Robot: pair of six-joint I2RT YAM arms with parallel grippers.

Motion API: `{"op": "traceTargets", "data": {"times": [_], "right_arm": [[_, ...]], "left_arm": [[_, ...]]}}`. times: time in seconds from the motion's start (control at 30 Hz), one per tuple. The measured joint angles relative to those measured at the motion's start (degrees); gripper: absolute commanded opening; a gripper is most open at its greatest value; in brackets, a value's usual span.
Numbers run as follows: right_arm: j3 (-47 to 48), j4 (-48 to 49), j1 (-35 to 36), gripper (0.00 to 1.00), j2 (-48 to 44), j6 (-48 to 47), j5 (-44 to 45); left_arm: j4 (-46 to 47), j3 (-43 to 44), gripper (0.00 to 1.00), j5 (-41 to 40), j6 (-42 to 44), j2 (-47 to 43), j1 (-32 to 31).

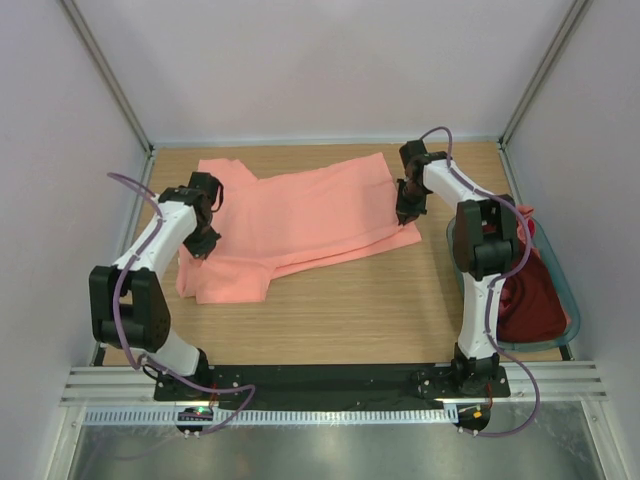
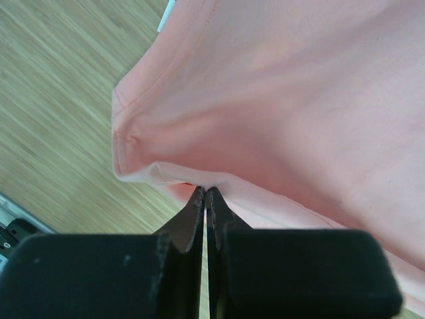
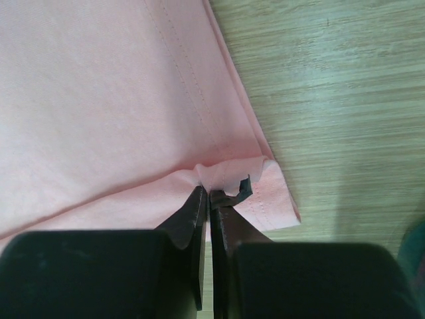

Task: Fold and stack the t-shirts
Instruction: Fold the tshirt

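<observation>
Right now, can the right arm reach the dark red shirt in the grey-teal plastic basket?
Probably yes. The grey-teal plastic basket sits open beside that arm's base, with nothing lying on the dark maroon cloth t-shirt. But the right gripper is pinching a corner of the salmon-pink cloth t-shirt, so it must let go first.

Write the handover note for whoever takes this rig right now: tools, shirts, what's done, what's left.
Left tool: shut, pinching the salmon-pink t-shirt at its left edge.
Right tool: shut on that shirt's right corner.
The shirt lies spread on the table, not neatly folded; the maroon t-shirt sits bunched in the basket at right.
Done: nothing folded or stacked.
Left: fold both, then stack.
</observation>
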Motion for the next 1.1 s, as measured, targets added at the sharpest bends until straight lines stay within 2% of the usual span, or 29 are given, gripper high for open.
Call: {"op": "traceTargets", "data": {"times": [0.4,0.53,0.57,0.63,0.7,0.73,0.8,0.83,0.9,0.97,1.0,1.1], "right_arm": [[3.85,-0.83,0.00,0.11,3.48,0.02,-0.24],[5.31,-0.92,0.00,0.15,4.68,0.07,-0.33],[5.64,-0.94,0.00,0.16,5.05,0.07,-0.37],[6.29,-0.94,0.00,0.22,5.79,0.09,-0.37],[7.37,-1.07,0.00,0.28,6.67,0.09,-0.37],[8.26,-1.46,0.00,0.30,7.17,0.02,-0.37],[11.04,-2.58,0.00,0.37,8.20,-0.07,-0.13],[12.33,-2.84,0.00,0.39,8.48,-0.22,0.09],[14.45,-3.58,0.00,0.45,8.46,-0.63,0.81],[15.08,-3.78,0.00,0.46,7.63,-1.07,1.25],[14.99,-4.04,0.00,0.47,7.15,-1.16,1.33],[11.13,-3.63,0.00,0.48,3.85,-1.31,1.29]], "left_arm": [[1.31,0.83,0.00,0.72,1.55,3.82,2.40],[2.10,2.23,0.02,1.33,2.49,5.92,3.08],[2.36,2.40,0.05,1.42,2.69,6.58,3.26],[2.64,2.67,0.22,1.40,3.10,7.80,3.80],[2.67,3.06,0.34,1.20,3.52,8.83,4.74],[2.29,3.58,0.46,0.90,3.96,9.31,5.40],[1.49,5.14,0.63,0.28,4.68,9.68,6.78],[1.11,5.99,0.65,-0.24,4.79,9.51,7.43],[0.83,6.73,0.63,-1.05,4.50,7.91,8.33],[0.37,5.97,0.59,-1.14,4.39,4.46,8.70],[0.39,4.70,0.49,-0.90,4.28,1.68,8.70],[0.39,-1.70,0.34,0.66,4.02,-8.11,8.66]]}}
